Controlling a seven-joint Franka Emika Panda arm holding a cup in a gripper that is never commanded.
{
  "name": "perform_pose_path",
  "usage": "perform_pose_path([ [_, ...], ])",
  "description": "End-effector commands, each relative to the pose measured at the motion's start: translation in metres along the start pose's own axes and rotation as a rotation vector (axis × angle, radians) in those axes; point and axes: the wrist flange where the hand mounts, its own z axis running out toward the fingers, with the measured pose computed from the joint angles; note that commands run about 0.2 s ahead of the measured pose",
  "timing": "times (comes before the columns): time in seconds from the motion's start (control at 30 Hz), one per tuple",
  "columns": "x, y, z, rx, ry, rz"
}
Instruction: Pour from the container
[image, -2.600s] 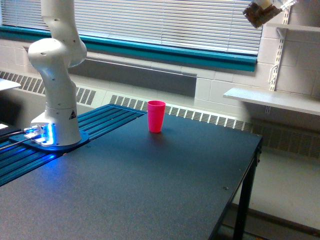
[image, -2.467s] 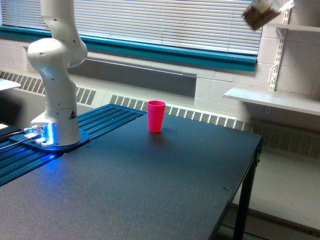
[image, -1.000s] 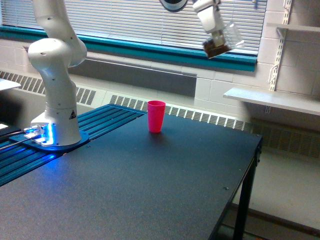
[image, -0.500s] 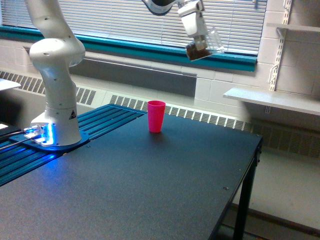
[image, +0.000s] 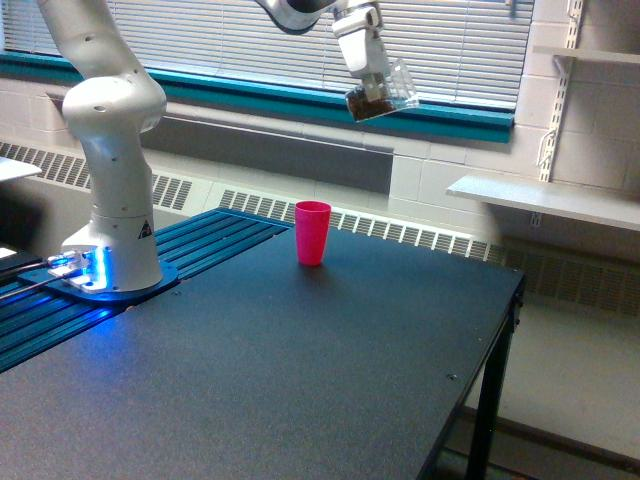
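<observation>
Pouring has not begun, as far as we can judge. We take the opaque pink plastic cup (image: 312, 232) as our landmark: it stands upright on the dark matte table (image: 300, 380), toward the far edge, and we see nothing spilled around it. We cannot see into it from this angle.

High above that pink cup, and off toward the exterior view's right of it, we find the small clear plastic container (image: 381, 92) with its brown contents. It hangs in the air, well apart from the pink cup, tilted with its mouth angled up toward the exterior view's right, and the brown material sits in its lower end, next to the tool. None of it appears to be leaving the rim.

We see the white gripper (image: 368, 74) pinching the container at its lower end, fingers pressed against the clear wall. The white robot base (image: 113, 215) stands on the blue slatted surface beside the table, well off to the exterior view's left of the pink cup.

What is left, in our judgement, is nearly everything: bringing the container over the pink cup, lowering it closer, and tipping its mouth downward so the brown contents fall in.
</observation>
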Motion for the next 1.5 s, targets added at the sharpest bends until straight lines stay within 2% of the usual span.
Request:
perform_pose_path([
  [0.03, -0.034, 0.000, -0.001, 0.002, -0.005, 0.038],
  [0.7, -0.115, 0.036, 0.007, -0.068, -0.076, 0.104],
  [1.2, -0.140, 0.057, 0.023, -0.072, -0.143, 0.178],
  [1.5, -0.149, 0.065, 0.036, -0.093, -0.191, 0.206],
])
